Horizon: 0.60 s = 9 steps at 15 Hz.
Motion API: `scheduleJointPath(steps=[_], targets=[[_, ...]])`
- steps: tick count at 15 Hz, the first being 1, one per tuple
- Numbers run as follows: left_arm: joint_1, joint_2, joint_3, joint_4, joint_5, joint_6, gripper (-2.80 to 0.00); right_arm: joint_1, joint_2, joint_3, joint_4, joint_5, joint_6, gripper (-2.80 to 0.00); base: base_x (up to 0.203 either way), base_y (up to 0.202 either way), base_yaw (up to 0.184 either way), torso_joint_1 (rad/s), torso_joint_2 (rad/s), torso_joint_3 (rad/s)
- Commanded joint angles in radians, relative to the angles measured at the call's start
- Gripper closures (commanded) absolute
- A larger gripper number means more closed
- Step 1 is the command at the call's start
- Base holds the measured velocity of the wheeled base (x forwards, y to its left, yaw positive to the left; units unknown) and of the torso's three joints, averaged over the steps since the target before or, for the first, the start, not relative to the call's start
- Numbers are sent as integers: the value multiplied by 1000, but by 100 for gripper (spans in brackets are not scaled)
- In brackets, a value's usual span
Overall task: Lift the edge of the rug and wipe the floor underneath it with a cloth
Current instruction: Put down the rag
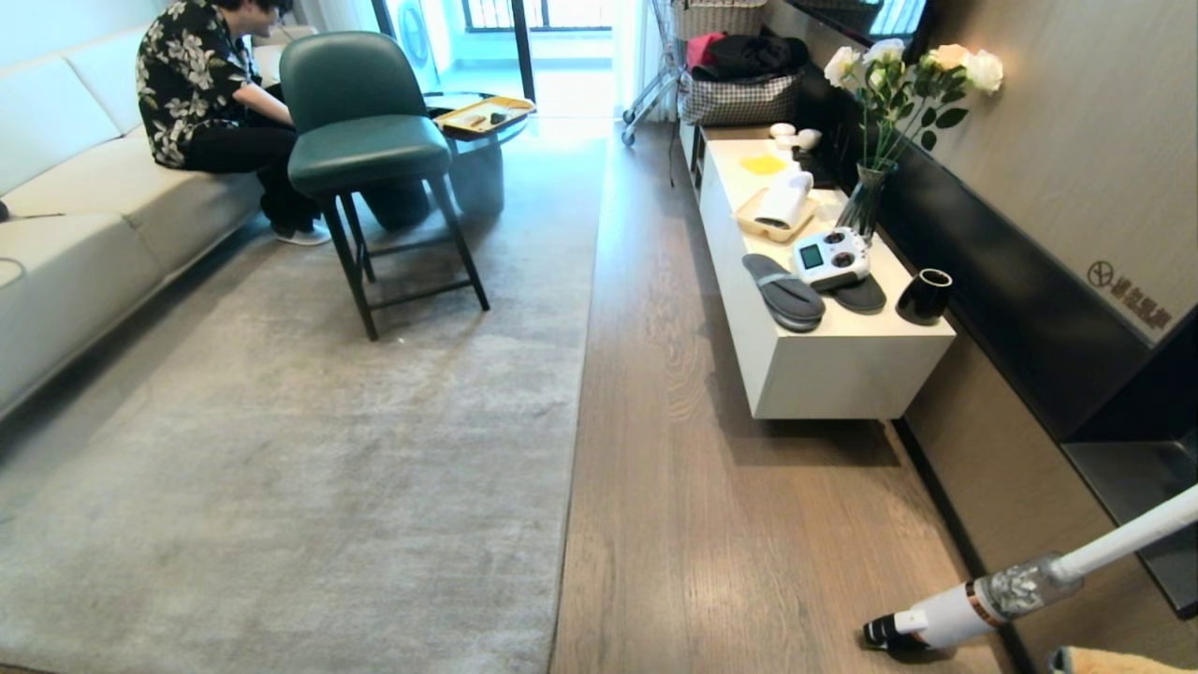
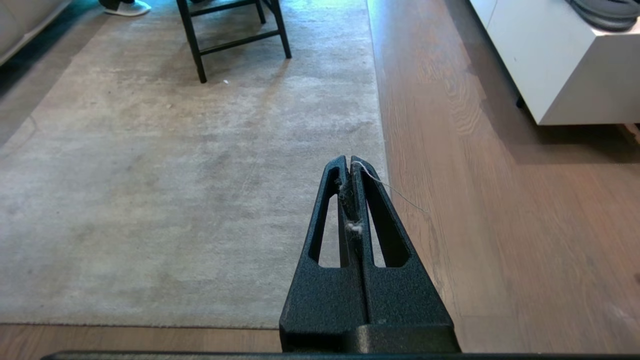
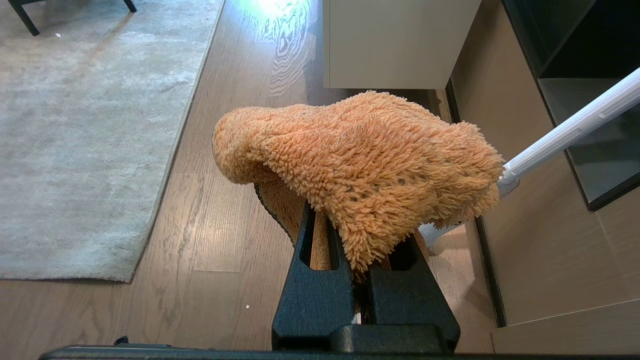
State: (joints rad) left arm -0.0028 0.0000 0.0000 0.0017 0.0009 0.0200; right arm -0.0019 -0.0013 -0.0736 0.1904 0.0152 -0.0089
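A large light grey rug (image 1: 281, 449) lies flat, and its straight rug edge (image 1: 578, 393) runs along the brown wood-plank floor (image 1: 711, 524). The left wrist view shows my left gripper (image 2: 349, 162) shut and holding nothing, with only lint and a thread on it. It hovers above the rug edge (image 2: 380, 100) near the rug's corner. My right gripper (image 3: 357, 235) is shut on the fluffy orange cloth (image 3: 360, 160), which drapes over and hides its fingertips. It hangs above bare floor (image 3: 225, 240), to the right of the rug edge (image 3: 175, 145). A scrap of the cloth (image 1: 1114, 662) shows at the head view's lower right corner.
A white low cabinet (image 1: 824, 365) on the right carries grey slippers (image 1: 784, 292), a controller, a black cup and a vase. A white stick vacuum (image 1: 1020, 585) leans by the right wall. A green chair (image 1: 374, 159) stands on the rug, and a person (image 1: 201, 84) sits on the sofa (image 1: 75, 243).
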Motion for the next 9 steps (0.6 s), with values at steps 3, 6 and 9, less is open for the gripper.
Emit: scheduleJointPath(steps=[3,6,9], targets=[[0,0,0,0,1,-2,0,0,1,0,1,0,0,0,0,0,0,-67,454,383],[0,0,0,0,1,0,0,0,1,0,1,0,0,0,0,0,0,-36,441,409],[0,0,0,0,1,0,0,0,1,0,1,0,0,0,0,0,0,-4,424,438]])
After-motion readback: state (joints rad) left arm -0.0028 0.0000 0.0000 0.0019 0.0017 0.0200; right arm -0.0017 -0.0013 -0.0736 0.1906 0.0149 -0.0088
